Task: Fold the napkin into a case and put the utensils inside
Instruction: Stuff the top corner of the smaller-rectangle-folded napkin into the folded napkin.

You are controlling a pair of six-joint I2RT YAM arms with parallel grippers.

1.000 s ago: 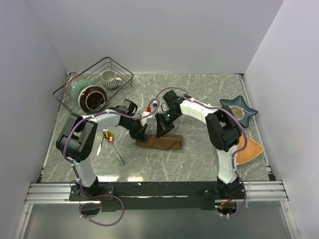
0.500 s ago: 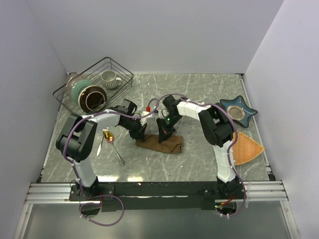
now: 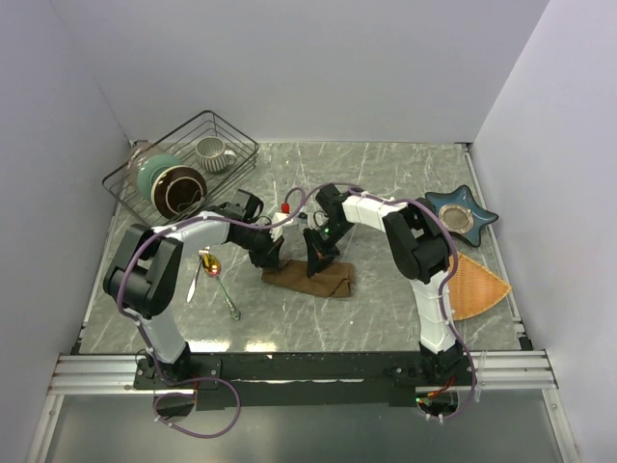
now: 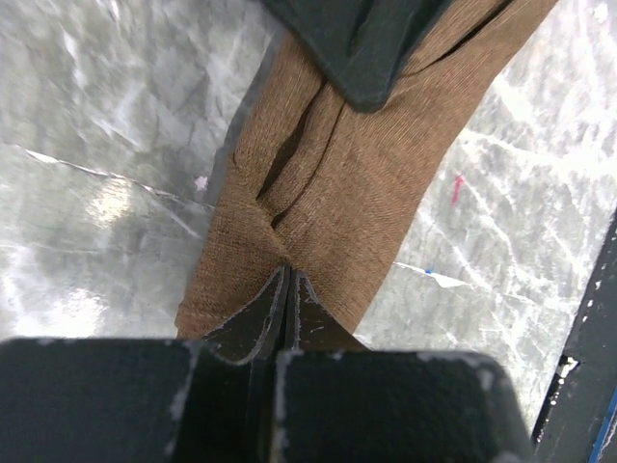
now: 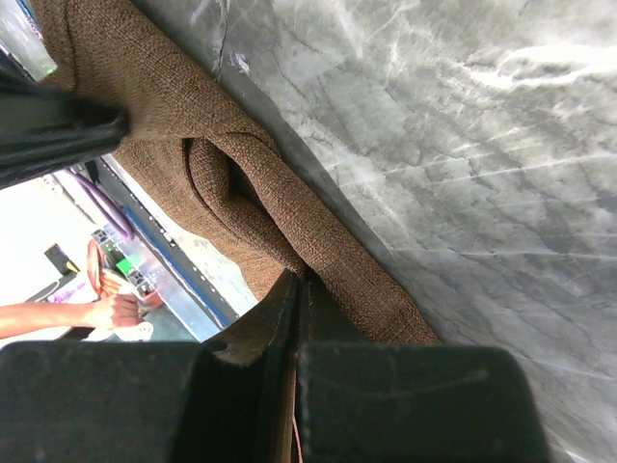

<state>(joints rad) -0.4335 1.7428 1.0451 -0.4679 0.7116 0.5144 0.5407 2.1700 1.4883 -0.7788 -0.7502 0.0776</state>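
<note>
Here the left gripper (image 4: 288, 281) and the right gripper (image 5: 297, 289) each pinch the napkin (image 3: 319, 281), jaws closed tight on its cloth; it lies folded mid-table, with the utensils (image 3: 228, 297) nearby on its left.

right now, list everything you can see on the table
napkin: one, dark brown, folded strip, table centre
spoon: one, gold bowl, left of napkin
knife: one, silver, beside spoon
wire basket: one, black, far left
mug: one, pale, in basket
bowls: two, teal and brown, in basket
star-shaped dish: one, teal, right side
fan-shaped mat: one, orange, near right
table: one, grey marble
left gripper: one, black, shut on napkin
right gripper: one, black, shut on napkin
</note>
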